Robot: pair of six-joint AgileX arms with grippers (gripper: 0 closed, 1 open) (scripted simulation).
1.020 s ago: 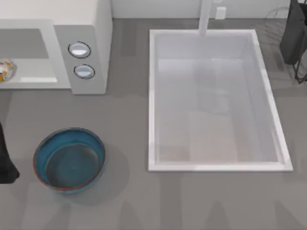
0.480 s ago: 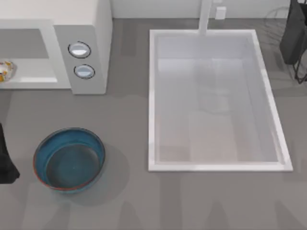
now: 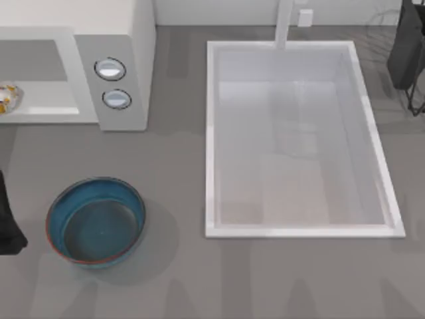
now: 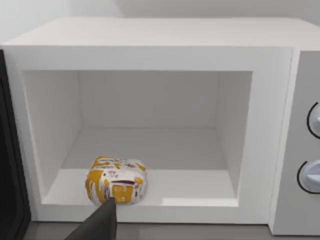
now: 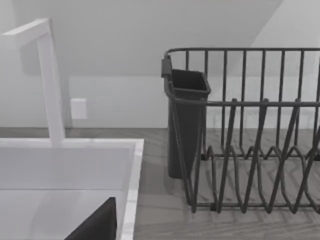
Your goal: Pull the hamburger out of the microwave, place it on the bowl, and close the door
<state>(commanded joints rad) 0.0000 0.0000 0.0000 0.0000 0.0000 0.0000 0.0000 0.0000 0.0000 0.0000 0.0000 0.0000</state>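
Nothing done yet: hamburger (image 4: 116, 180) sitting at the front of the microwave (image 4: 150, 60) cavity, bowl (image 3: 96, 221) empty on the tabletop (image 3: 172, 279) in front of the microwave, left pincer (image 4: 97, 225) still well short of the hamburger, its opening impossible to tell, door still to shut.

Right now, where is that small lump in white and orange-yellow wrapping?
The small wrapped hamburger sits on the floor of the open white microwave, near the cavity's front edge; in the top view it is at the table's far left.
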